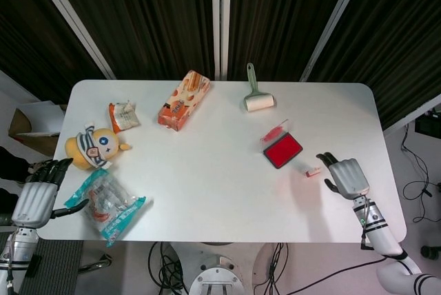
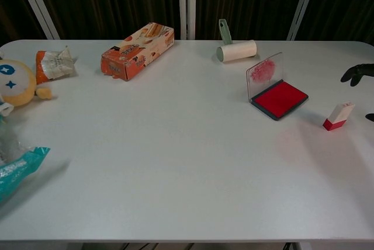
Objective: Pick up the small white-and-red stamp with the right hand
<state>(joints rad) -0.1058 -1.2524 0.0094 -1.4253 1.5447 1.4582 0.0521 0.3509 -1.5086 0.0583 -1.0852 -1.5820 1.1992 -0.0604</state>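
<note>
The small white-and-red stamp (image 1: 313, 171) (image 2: 339, 115) lies on the white table (image 1: 220, 185), just right of the open red ink pad (image 1: 282, 151) (image 2: 278, 97). My right hand (image 1: 346, 176) hovers over the table a little to the right of the stamp, fingers spread and holding nothing; it does not touch the stamp. In the chest view only its dark fingertips (image 2: 357, 72) show at the right edge. My left hand (image 1: 38, 197) hangs open off the table's front-left corner, empty.
A lint roller (image 1: 256, 96) and an orange snack box (image 1: 183, 100) lie at the back. A small snack packet (image 1: 123, 116), a yellow plush toy (image 1: 95, 147) and a teal bag (image 1: 107, 203) sit along the left side.
</note>
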